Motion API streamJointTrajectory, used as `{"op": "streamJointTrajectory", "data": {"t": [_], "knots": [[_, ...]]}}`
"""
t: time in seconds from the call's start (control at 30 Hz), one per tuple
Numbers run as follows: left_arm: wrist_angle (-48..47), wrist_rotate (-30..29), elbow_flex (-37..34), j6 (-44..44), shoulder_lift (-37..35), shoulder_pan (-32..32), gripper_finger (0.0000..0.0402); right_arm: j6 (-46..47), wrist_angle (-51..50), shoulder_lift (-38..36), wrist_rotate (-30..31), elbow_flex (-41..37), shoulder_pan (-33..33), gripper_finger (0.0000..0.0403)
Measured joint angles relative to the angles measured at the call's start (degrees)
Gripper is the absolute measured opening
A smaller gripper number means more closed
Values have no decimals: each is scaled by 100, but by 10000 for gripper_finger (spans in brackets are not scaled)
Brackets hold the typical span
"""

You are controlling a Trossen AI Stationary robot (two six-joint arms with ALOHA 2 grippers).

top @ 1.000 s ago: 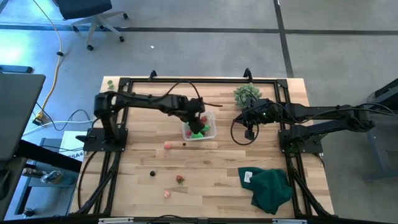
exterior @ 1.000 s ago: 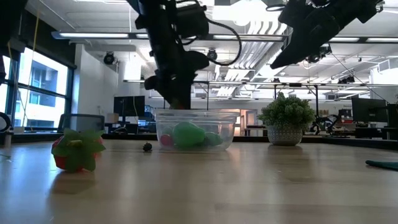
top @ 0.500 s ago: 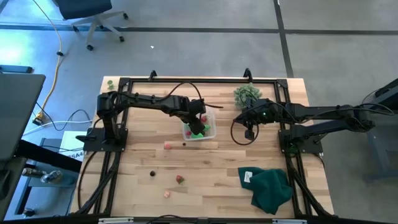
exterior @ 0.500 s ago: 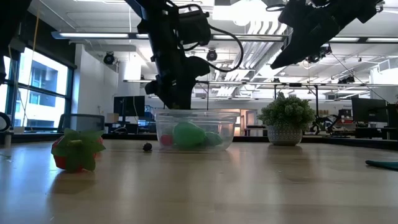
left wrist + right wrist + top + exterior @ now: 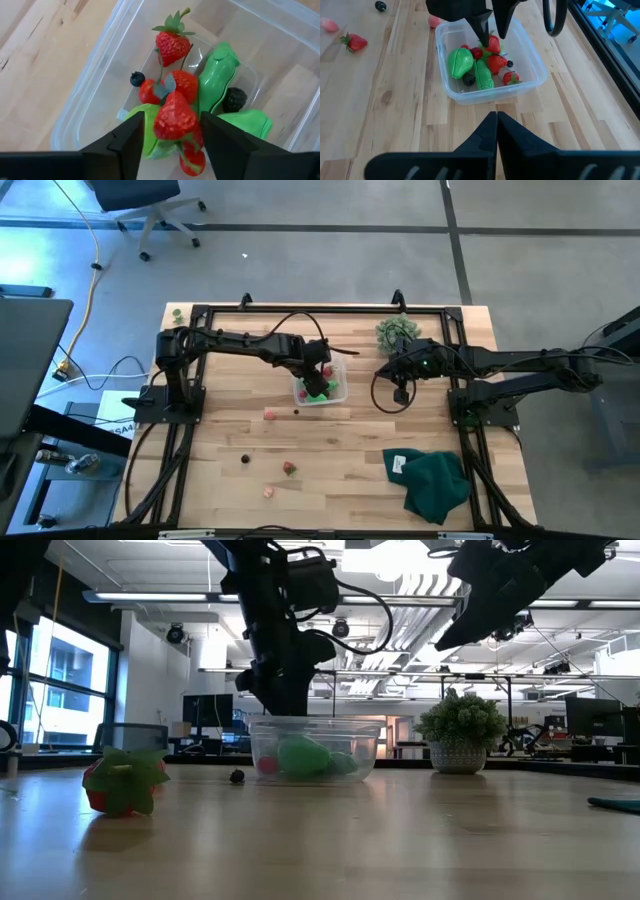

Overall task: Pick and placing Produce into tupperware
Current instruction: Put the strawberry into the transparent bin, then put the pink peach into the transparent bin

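Left arm: I see it stretched across from the left of the high view, wrist bent down over the tupperware (image 5: 321,385) at centre frame.
Right arm: reaches in from the right, hovering raised near the bushy plant (image 5: 395,331), upper right of centre.
Left gripper (image 5: 172,132): I read the fingers as partly spread, a strawberry (image 5: 174,117) between them, just above the produce pile.
Right gripper (image 5: 496,131): fingers pressed together, holding nothing.
Loose produce: a strawberry (image 5: 289,469) and pink bits sit lower left of centre.
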Motion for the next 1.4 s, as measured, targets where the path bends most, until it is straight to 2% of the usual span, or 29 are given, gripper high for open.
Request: {"op": "streamJointTrajectory", "data": {"t": [0.23, 0.47, 0.7, 0.87, 1.03, 1.23, 1.4], "knots": [[28, -1, 0, 79, 0, 0, 221, 0, -1, -1, -1, 0, 0, 2], [-46, 303, -3, 329, -91, 0, 211, 1, -1, -1, -2, 0, 1, 2], [-195, 270, -4, 421, -408, 0, 195, 1, 1, -1, -1, 0, -1, 2], [-791, -116, -4, 469, -731, 4, 183, 1, -1, -1, 0, 0, 0, 2], [-1640, -174, -4, 469, -1296, 4, 171, 1, -1, -1, 0, 0, -1, 2], [-2912, 169, -4, 459, -1965, -4, 162, -1, -1, -1, -2, 0, -1, 2], [-3421, 330, -66, 84, -2006, -247, 168, 1, -1, -1, 0, 0, 1, 2]]}}
